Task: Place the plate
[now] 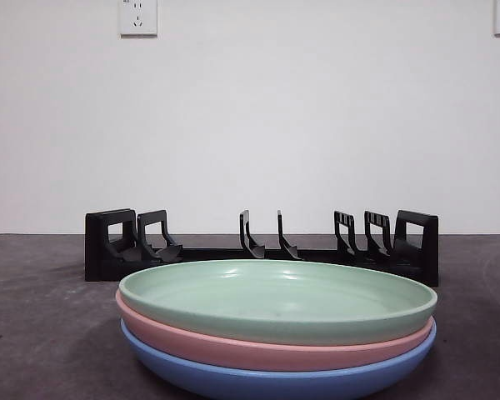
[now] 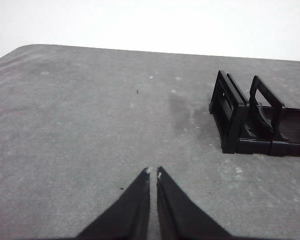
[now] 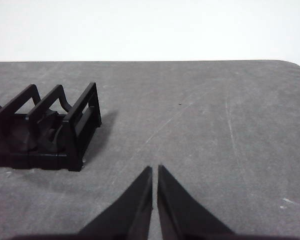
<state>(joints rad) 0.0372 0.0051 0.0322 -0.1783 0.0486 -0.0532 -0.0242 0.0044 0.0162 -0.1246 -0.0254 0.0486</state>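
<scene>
Three plates lie stacked at the table's front in the front view: a green plate (image 1: 277,300) on top, a pink plate (image 1: 267,350) under it and a blue plate (image 1: 258,379) at the bottom. Behind the stack stands a black plate rack (image 1: 262,246) with upright dividers and nothing in its slots. My left gripper (image 2: 153,173) is shut and holds nothing; it hovers over bare table beside one end of the rack (image 2: 255,120). My right gripper (image 3: 154,170) is shut too, beside the rack's other end (image 3: 50,132). Neither arm shows in the front view.
The grey tabletop (image 1: 42,333) runs back to a white wall with power sockets (image 1: 137,17) high up. Bare table lies on both sides of the plate stack and beyond each end of the rack.
</scene>
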